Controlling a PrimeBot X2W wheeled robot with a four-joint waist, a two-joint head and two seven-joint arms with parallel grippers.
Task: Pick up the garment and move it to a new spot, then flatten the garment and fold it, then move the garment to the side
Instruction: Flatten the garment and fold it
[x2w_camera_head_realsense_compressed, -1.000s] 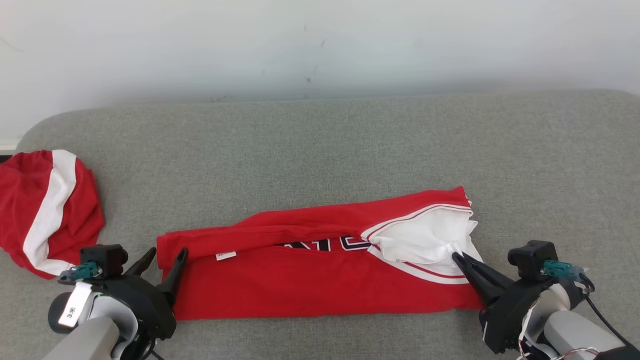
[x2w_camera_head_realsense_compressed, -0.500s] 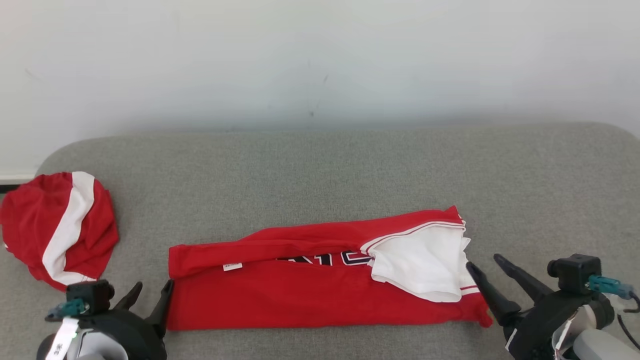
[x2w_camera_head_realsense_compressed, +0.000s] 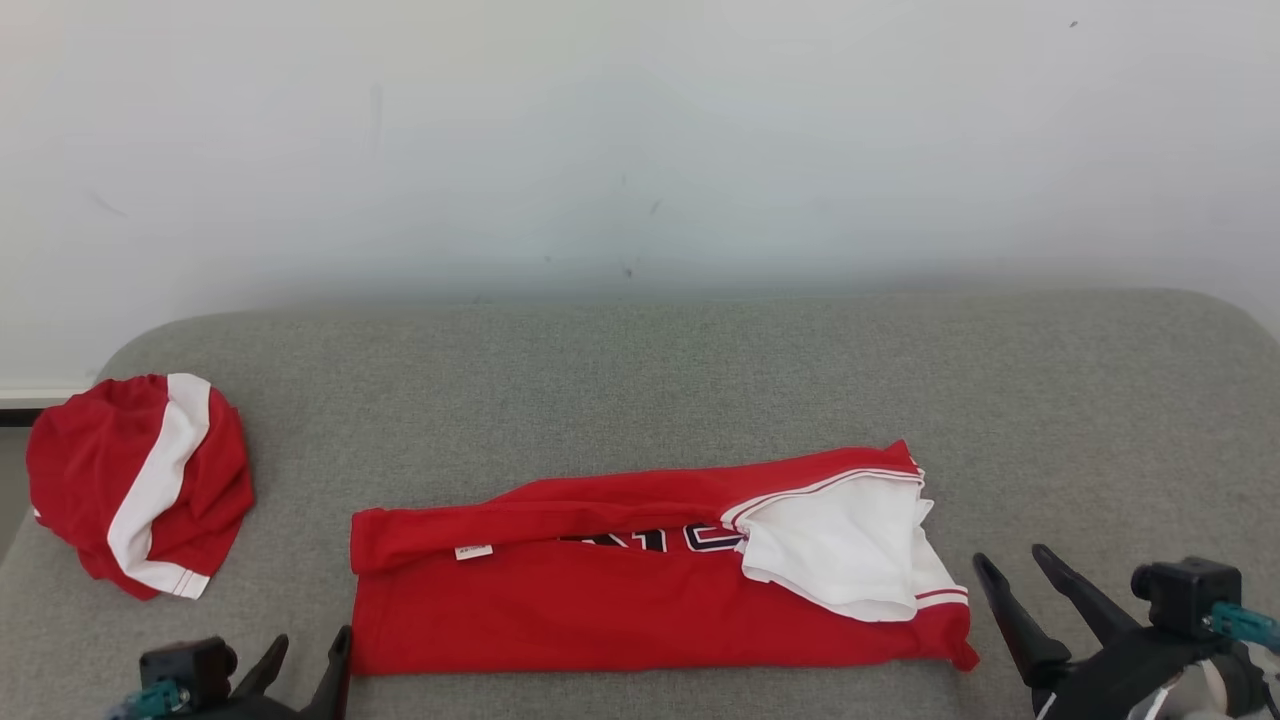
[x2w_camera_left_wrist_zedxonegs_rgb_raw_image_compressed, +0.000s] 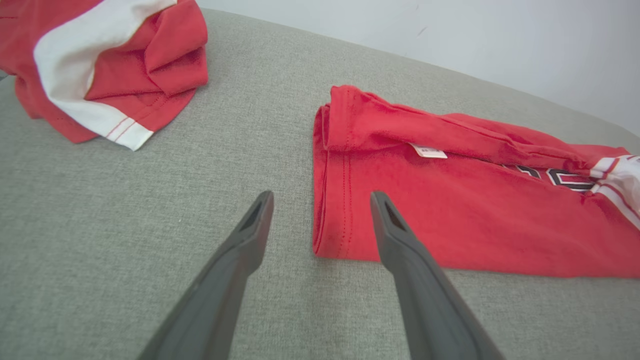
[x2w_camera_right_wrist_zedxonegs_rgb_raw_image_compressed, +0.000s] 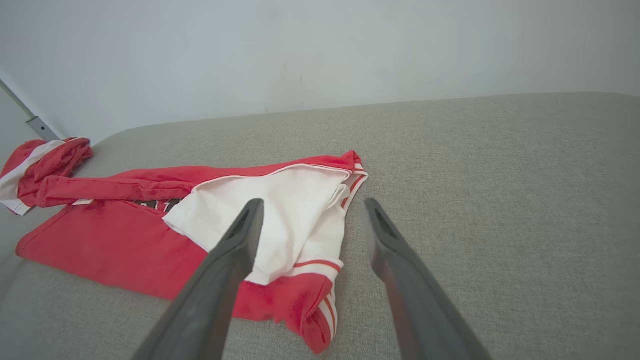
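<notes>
Item: one red garment (x2w_camera_head_realsense_compressed: 600, 610), folded into a long strip and lying flat on the grey upholstered surface (x2w_camera_head_realsense_compressed: 640, 400), near its front edge and roughly centred between the two arms. We note a white panel (x2w_camera_head_realsense_compressed: 840, 550) with red striped trim turned open at the strip's right end, dark lettering partly hidden under the upper fold, and a small white label (x2w_camera_head_realsense_compressed: 473, 551) towards the left end. Left gripper (x2w_camera_head_realsense_compressed: 311, 640): at the garment's left end, jaws released and standing wide, nothing between them but the hem corner seen past them in the left wrist view; we cannot tell whether either finger touches the cloth. Right gripper (x2w_camera_head_realsense_compressed: 1010, 556): just beside the garment's right end, jaws likewise released and empty, apart from the cloth in the head view. Further item: a second red garment with a white band (x2w_camera_head_realsense_compressed: 130, 480), bunched in a heap at the surface's far left, well apart from the folded strip. Background: a plain pale wall (x2w_camera_head_realsense_compressed: 640, 150) behind the surface.
</notes>
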